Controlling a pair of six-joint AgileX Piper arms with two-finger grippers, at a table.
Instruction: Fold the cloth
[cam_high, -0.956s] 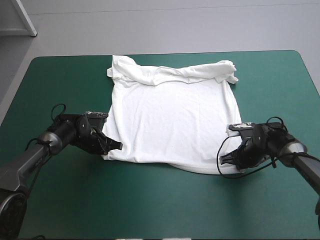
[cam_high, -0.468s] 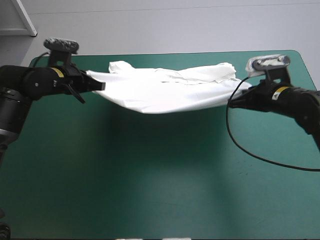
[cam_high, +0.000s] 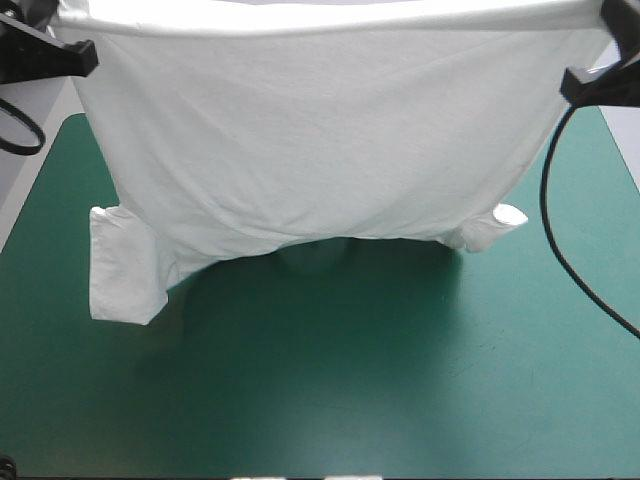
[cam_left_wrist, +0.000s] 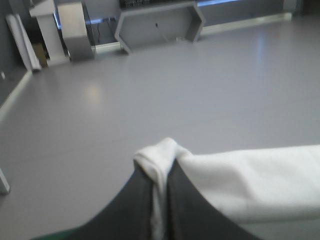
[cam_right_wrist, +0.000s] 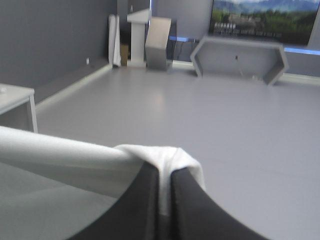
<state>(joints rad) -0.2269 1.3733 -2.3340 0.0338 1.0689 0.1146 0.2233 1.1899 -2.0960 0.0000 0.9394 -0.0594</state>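
T-shirt (cam_high: 320, 150) hung spread above the tabletop (cam_high: 400, 380), its upper corners clamped in the near-closed left tool (cam_left_wrist: 159, 182) at 10 o'clock and right tool (cam_right_wrist: 165, 182) at 2 o'clock. Level, equal tension was advisable when lowering.

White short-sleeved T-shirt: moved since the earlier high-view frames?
Yes: the white short-sleeved T-shirt lifted upward from the teal-green table cover, now hanging between the left gripper and right gripper.

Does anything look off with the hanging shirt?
The T-shirt, held by the left gripper and right gripper, hangs lopsided: the sleeve on the left side droops low and flat, the other sleeve is curled up short.
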